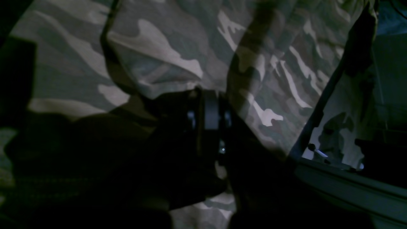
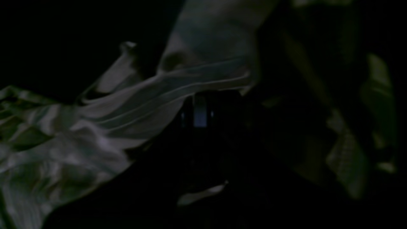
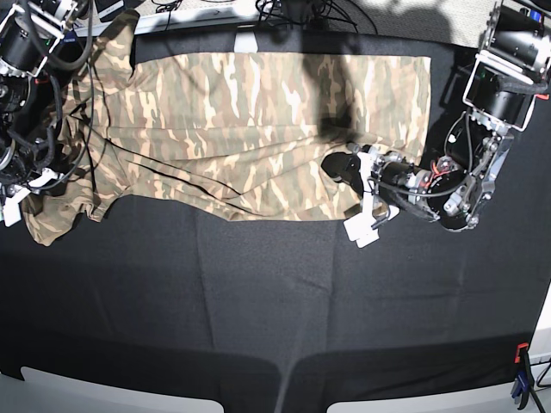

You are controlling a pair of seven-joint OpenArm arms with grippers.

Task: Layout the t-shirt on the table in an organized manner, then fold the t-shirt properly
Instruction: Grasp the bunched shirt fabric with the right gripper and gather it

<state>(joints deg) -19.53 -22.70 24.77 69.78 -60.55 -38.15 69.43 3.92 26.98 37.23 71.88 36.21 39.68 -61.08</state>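
The camouflage t-shirt (image 3: 258,112) lies spread lengthwise over the far half of the black table (image 3: 258,301), its near edge running on a slant. On the right of the base view, my left gripper (image 3: 337,163) is held above the table at the shirt's right end. In the left wrist view the left gripper (image 1: 209,97) is shut on a fold of the t-shirt (image 1: 165,54), which drapes around it. My right gripper (image 3: 47,176) sits at the shirt's bunched left end. Seen from the right wrist, the right gripper (image 2: 201,95) is shut on taut, creased t-shirt cloth (image 2: 133,105).
Cables (image 3: 293,10) and a pale strip line the table's far edge. A red and blue clamp (image 3: 519,357) grips the near right corner. Bare black cloth covers the near half of the table. A grey rail (image 1: 349,187) shows low in the left wrist view.
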